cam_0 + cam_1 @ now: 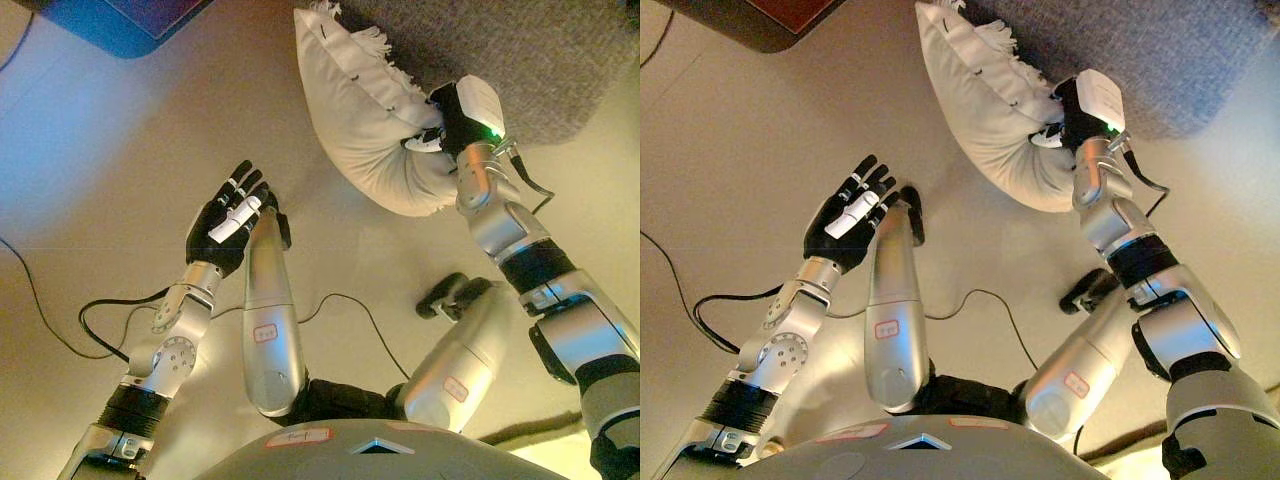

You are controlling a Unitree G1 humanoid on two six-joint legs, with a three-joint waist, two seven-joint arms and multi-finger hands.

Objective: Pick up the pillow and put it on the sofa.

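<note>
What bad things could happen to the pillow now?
Only the right hand holds the white pillow, pinching one side, so the pillow could slip out and drop to the floor. The left hand is open and away from it, giving no support. The pillow is only at the edge of the grey sofa, so it might slide back off if released now.

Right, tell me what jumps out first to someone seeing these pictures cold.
The white fringed pillow stands out first, held up at the upper middle against the edge of the grey sofa, with the right hand gripping its lower end. Next comes the left hand, fingers spread and holding nothing, raised over the pale floor at the left.
</note>
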